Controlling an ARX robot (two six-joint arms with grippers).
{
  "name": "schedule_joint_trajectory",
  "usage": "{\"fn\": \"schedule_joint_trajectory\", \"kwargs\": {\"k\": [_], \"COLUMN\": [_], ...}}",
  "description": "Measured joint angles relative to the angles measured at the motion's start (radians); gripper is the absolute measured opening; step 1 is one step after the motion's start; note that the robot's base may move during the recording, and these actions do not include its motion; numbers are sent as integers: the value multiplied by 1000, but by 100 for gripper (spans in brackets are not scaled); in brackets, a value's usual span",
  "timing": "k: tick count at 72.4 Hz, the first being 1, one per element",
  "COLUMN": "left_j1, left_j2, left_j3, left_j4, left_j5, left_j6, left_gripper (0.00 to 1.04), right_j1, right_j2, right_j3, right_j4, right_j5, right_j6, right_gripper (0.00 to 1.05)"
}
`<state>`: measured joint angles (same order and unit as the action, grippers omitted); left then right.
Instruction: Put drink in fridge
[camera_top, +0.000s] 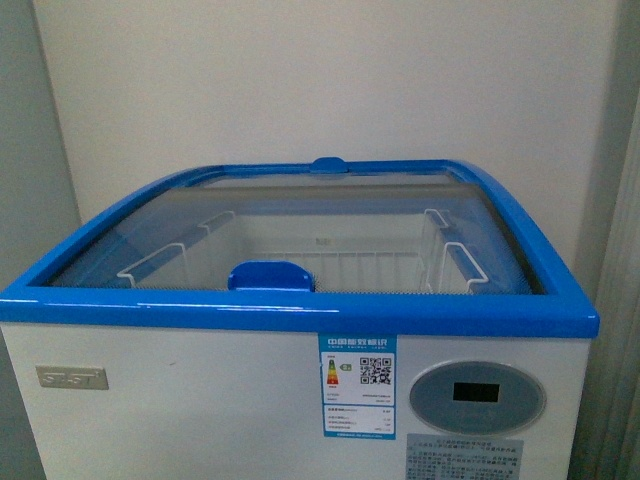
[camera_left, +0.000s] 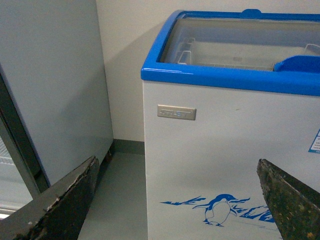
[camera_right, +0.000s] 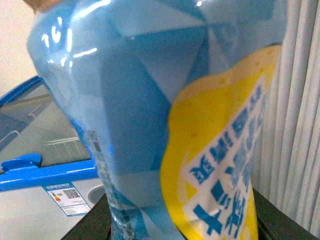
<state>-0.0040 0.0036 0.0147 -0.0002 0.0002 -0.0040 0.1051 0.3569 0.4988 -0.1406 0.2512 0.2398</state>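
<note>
At twelve o'clock stands the fridge (camera_top: 200, 400), right claw (camera_right: 185, 227) grasping the drink (camera_right: 130, 100) upright, left claw (camera_left: 177, 200) released, empty.

Shop-like room: glass-lidded fridge (camera_top: 180, 420) beside upright cabinet (camera_left: 50, 75).
</note>
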Motion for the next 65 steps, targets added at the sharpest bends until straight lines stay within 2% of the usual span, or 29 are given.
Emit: {"fn": "schedule_joint_trajectory", "kwargs": {"k": [6, 10, 15, 19, 29, 35, 44, 55, 65], "left_j1": [1, 0, 0, 1, -1, -17, -57, -116, -173], "left_j2": [21, 116, 260, 410, 715, 936, 1189, 1398, 1516], "left_j3": [16, 76, 111, 130, 225, 343, 544, 786, 993], "left_j4": [-45, -179, -182, -68, 227, 420, 543, 498, 336], "left_j5": [2, 7, 14, 43, 107, 160, 263, 394, 496], "left_j6": [-34, -150, -260, -319, -289, -188, 2, 282, 565], "left_gripper": [97, 97, 97, 97, 97, 97, 97, 97, 97], "right_j1": [0, 0, 0, 0, 0, 0, 0, 0, 0], "right_j2": [0, 0, 0, 0, 0, 0, 0, 0, 0], "right_j3": [0, 0, 0, 0, 0, 0, 0, 0, 0], "right_j4": [0, 0, 0, 0, 0, 0, 0, 0, 0], "right_j5": [0, 1, -1, 0, 0, 0, 0, 0, 0], "right_j6": [0, 0, 0, 0, 0, 0, 0, 0, 0], "right_gripper": [41, 41, 41, 41, 41, 41, 41, 41, 41]}}
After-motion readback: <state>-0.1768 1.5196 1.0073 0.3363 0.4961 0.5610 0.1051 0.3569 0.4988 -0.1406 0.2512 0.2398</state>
